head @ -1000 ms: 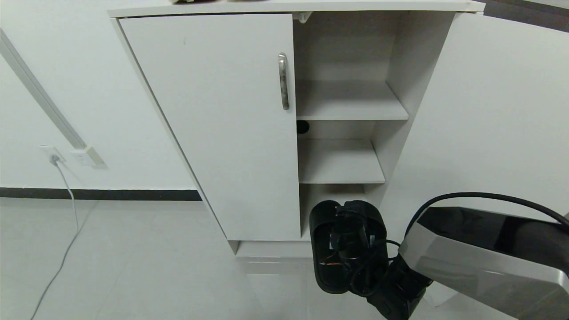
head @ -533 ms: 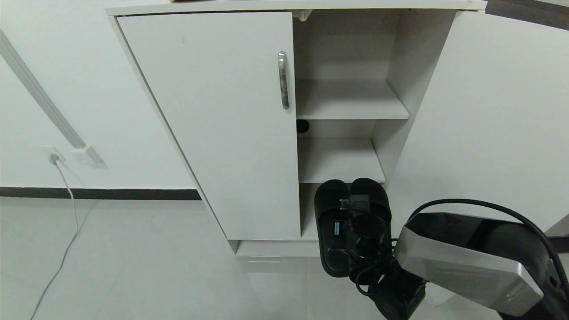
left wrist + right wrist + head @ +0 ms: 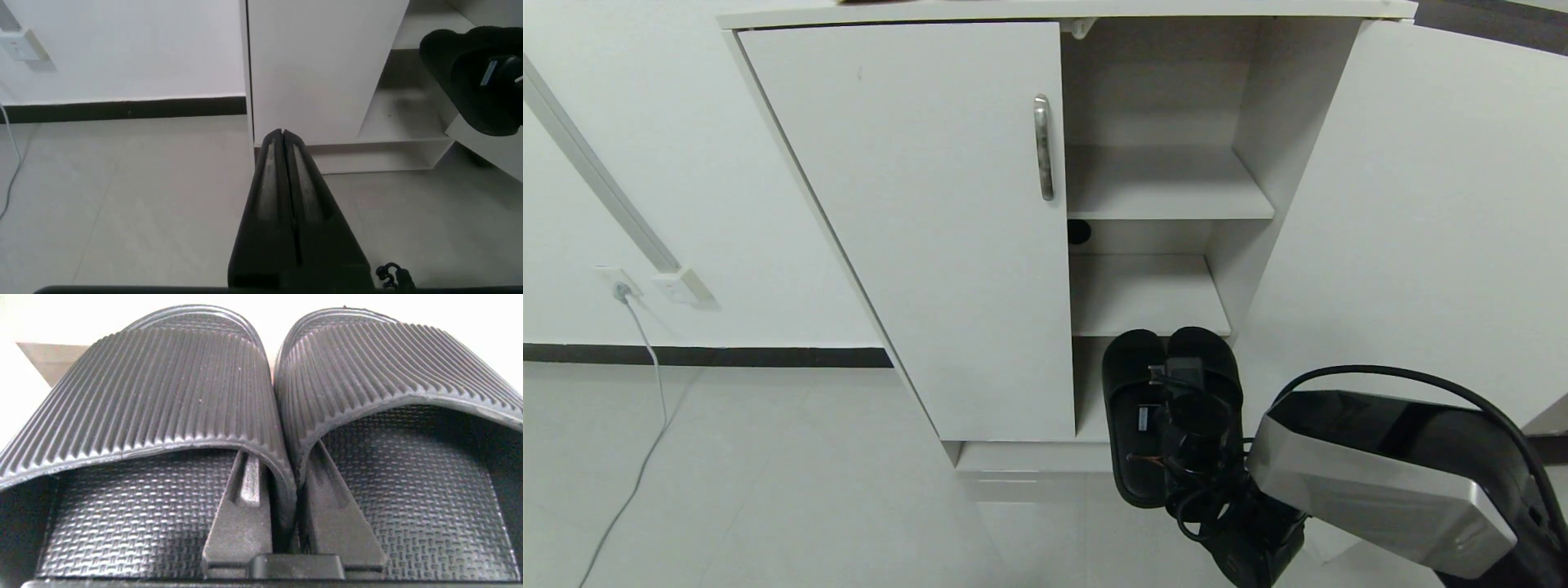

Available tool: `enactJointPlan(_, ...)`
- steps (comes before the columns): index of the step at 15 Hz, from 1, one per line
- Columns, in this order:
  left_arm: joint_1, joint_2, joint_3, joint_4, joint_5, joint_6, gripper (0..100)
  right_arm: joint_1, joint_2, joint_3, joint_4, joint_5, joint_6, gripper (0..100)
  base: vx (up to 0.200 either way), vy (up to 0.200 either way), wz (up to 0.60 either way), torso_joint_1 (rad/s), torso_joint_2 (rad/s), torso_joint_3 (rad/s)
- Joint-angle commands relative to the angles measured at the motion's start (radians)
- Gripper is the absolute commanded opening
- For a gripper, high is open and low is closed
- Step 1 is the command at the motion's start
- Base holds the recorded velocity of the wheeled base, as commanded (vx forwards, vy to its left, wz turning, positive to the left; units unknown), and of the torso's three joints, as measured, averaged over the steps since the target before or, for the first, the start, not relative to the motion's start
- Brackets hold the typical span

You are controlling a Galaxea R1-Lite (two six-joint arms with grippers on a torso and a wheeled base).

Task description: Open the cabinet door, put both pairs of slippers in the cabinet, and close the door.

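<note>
A pair of black slippers (image 3: 1156, 408) hangs in front of the cabinet's bottom opening, toes toward the shelves. My right gripper (image 3: 1188, 408) is shut on the slippers (image 3: 270, 441), one finger inside each strap, pinching the two inner edges together. The white cabinet (image 3: 1045, 220) has its right door (image 3: 1421, 212) swung wide open and its left door (image 3: 915, 220) closed. My left gripper (image 3: 283, 135) is shut with nothing in it, low over the floor, pointing at the cabinet base. The slippers (image 3: 478, 77) show at the edge of the left wrist view.
Bare shelves (image 3: 1160, 184) sit inside the open half, with a dark hole (image 3: 1078, 233) in the back panel. A metal handle (image 3: 1043, 147) is on the closed door. A wall socket with a grey cable (image 3: 645, 359) is at the left, over open tiled floor.
The right arm has carried the slippers up and forward toward the cabinet's bottom opening, mostly in the first half second. The head view also shifted slightly at first.
</note>
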Motion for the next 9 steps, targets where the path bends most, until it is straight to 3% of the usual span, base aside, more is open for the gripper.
enactJointPlan(1, 0.0, 0.001, 0.0, 0.0, 0.0, 0.001, 0, 0.0, -0.011, 0.001, 0.0, 0.0, 0.0, 0, 0.2, 0.0, 0.0, 0.002, 0.0, 0.002)
enactJointPlan(9, 0.0, 0.001, 0.0, 0.0, 0.0, 0.001, 0, 0.0, -0.009, 0.001, 0.003, 0.0, 0.0, 0, 0.2, 0.0, 0.0, 0.001, 0.0, 0.002)
